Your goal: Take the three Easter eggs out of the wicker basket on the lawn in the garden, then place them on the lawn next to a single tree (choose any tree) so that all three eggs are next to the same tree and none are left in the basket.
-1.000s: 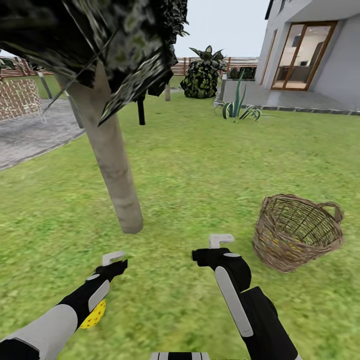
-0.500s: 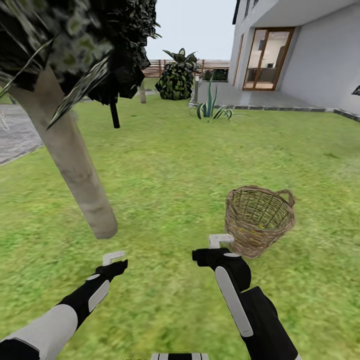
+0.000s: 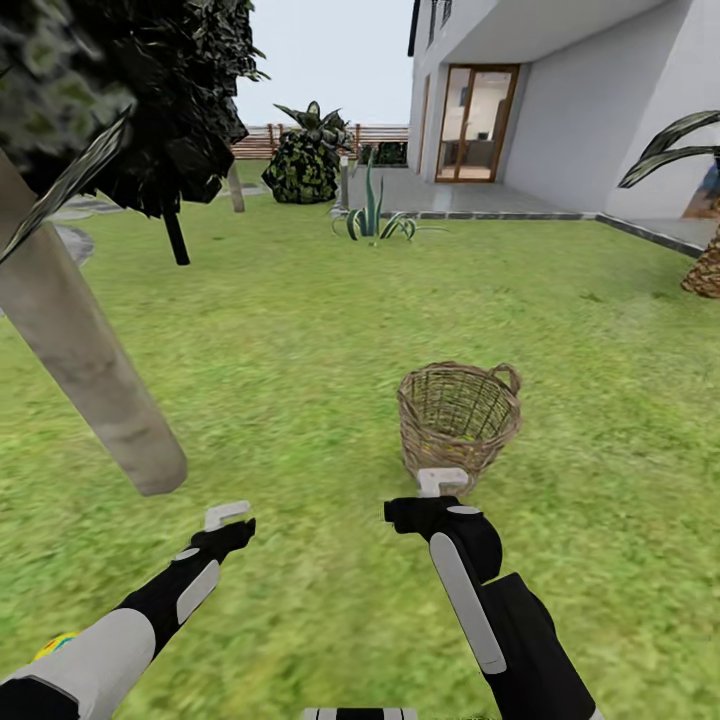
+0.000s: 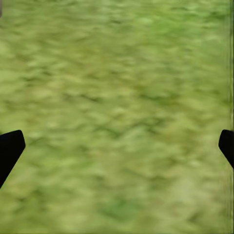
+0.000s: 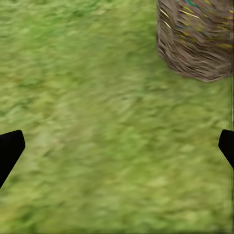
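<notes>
The wicker basket [image 3: 459, 420] is seen upright on the lawn [image 3: 300, 350], at approx 1 o'clock from the robot, just beyond the right gripper [image 3: 441, 482]. In the right wrist view the basket [image 5: 197, 39] is near, w/ yellow and coloured flecks visible through the weave, probably eggs left inside; how many cannot be told.

One egg [image 3: 52, 645] is glimpsed at approx 10 o'clock, mostly hidden behind the left forearm, lying on the grass not far from the tree [image 3: 90, 390] trunk, which leans at approx 10 o'clock. It is judged to be set there on purpose, as the chosen drop spot.

Both arms are held low and forward, probably a carry posture for approaching the basket. The left gripper [image 3: 227, 515] is empty, w/ its dark fingertips [image 4: 10, 148] at opposite edges of the wrist view, so the jaws are wide. The right fingertips [image 5: 9, 148] are likewise far apart: wide, nothing held.

Next step is judged to be a reach into the basket w/ the right arm, since it is the nearer one.
</notes>
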